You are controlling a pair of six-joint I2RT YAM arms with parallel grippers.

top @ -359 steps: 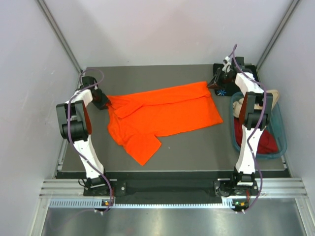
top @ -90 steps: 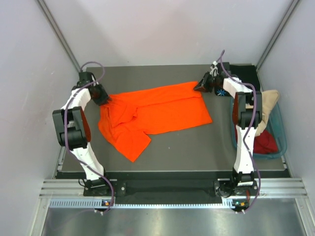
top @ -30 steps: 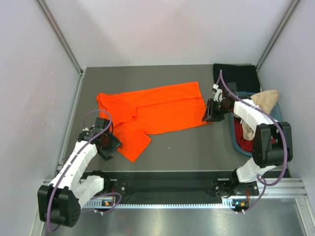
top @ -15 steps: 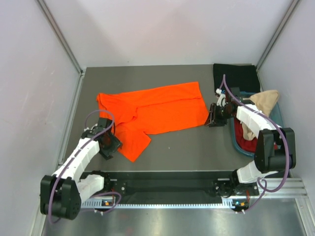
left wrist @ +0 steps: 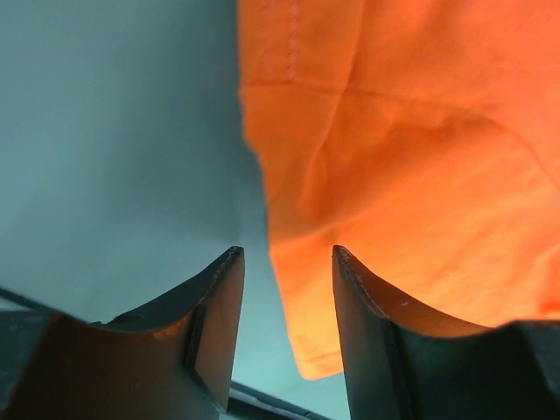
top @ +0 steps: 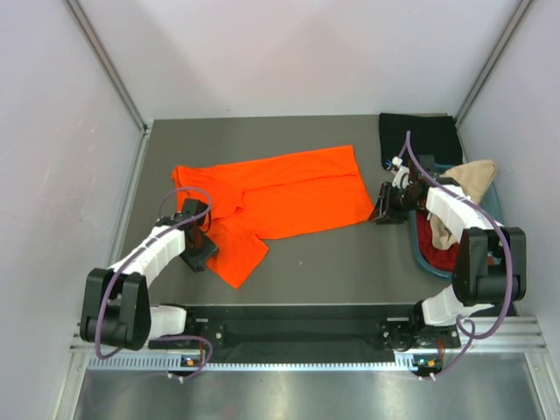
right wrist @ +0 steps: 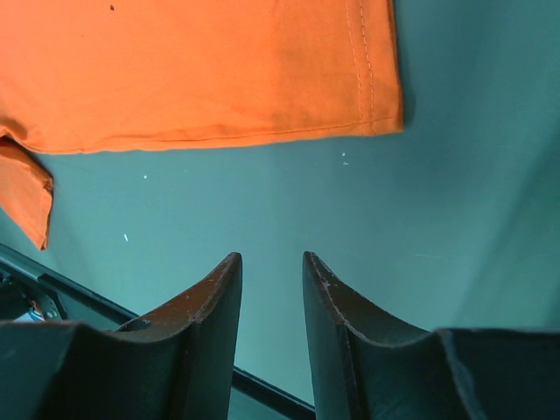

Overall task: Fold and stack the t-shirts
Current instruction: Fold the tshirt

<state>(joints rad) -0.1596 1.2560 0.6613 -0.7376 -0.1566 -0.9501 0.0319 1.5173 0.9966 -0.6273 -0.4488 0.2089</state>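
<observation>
Two grippers, both w/ jaws apart, nothing held. Orange t-shirt lies spread mid-table. Left gripper straddles its near-left edge. Right gripper hangs over bare table, just off the hem corner. Risk: L pinches only one layer so the fold drags crooked; R closes on air.

Plain bright orange t-shirt; black t-shirt at the dark grey bench's far right corner; beige t-shirt, dark red t-shirt, teal tub.

From far corners of the orange t-shirt, left fingers and right fingers came to its near edge.
</observation>
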